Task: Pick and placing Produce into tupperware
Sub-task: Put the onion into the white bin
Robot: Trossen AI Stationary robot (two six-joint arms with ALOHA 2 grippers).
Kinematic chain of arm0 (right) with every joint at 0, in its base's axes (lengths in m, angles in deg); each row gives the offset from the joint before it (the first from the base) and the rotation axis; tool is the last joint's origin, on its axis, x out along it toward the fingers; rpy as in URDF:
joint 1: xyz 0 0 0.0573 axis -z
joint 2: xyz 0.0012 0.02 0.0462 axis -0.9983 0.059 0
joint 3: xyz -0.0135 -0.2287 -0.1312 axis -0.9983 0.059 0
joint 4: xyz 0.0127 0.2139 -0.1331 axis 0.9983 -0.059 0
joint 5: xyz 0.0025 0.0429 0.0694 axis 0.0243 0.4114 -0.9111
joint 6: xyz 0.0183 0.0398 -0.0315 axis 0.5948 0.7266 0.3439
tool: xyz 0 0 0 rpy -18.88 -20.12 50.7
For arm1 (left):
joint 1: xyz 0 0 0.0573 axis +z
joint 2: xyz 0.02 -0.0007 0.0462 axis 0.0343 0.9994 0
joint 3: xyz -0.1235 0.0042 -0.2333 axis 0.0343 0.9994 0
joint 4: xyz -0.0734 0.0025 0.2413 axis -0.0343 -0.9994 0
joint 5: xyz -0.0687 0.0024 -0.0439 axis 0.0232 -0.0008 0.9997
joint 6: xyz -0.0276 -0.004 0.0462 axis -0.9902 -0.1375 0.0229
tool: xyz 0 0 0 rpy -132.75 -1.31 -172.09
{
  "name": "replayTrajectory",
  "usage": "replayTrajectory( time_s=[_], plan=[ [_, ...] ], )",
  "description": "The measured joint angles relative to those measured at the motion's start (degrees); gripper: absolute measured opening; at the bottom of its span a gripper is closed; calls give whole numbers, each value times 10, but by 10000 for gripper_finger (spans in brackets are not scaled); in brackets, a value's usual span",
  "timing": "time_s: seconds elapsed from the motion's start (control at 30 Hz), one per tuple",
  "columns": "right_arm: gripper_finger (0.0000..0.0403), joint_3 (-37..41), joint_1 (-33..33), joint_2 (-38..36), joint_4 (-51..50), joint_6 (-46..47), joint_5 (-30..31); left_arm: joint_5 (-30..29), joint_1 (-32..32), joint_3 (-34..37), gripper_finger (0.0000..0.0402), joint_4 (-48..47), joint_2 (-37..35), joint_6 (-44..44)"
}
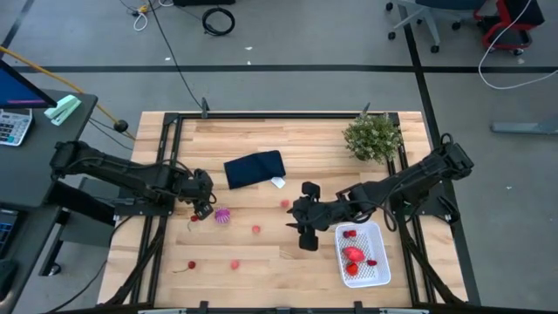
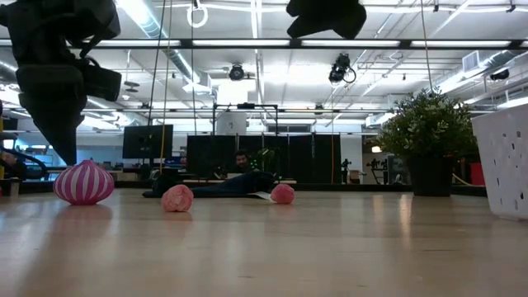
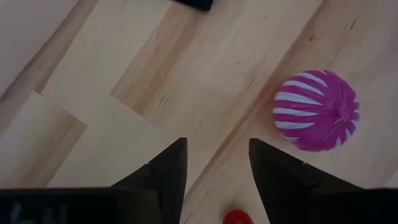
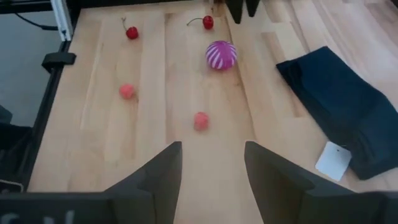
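Observation:
The purple striped ball (image 1: 223, 215) (image 3: 316, 111) (image 2: 83, 182) rests on the table just right of my left gripper (image 1: 205, 208) (image 3: 217, 162), which hangs open and low over the wood. A tiny red cherry (image 3: 236, 216) lies below the gap between its fingers. Pink bits (image 1: 256, 229) (image 4: 201, 121) and another cherry (image 1: 191, 265) are scattered over the table's near half. The white tupperware (image 1: 380, 262) stands near the right edge with red pieces (image 1: 353, 255) in it. My right gripper (image 1: 295, 223) (image 4: 211, 155) is open, raised left of the tupperware.
A dark navy folded cloth (image 1: 254, 168) (image 4: 336, 106) with a white tag lies at the table's middle, toward the far side. A green bushy plant (image 1: 373, 137) (image 2: 425, 140) stands at the far right corner. Dark frame rails (image 1: 166, 166) run along both table sides.

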Motion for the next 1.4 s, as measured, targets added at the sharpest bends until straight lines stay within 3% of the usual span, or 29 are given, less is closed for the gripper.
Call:
replayTrajectory(
  time_s=[0.2, 0.4, 0.63, 1.13, 1.4],
  plan=[
    [183, 0, 11, 0, 0, 0, -15, 15, -25, 0, 187, 41, 0, 32],
    [183, 0, 10, 0, 0, 0, -20, 17, -55, 0, 225, 100, 0, 72],
    [183, 0, 10, 0, 0, 0, -20, 17, -90, 0, 261, 124, 0, 44],
    [183, 0, 10, 0, 0, 7, -33, -29, -113, 0, 279, 165, 1, 54],
    [183, 0, 10, 0, 0, 7, -32, -29, -113, 0, 280, 177, 59, 52]
  ],
)
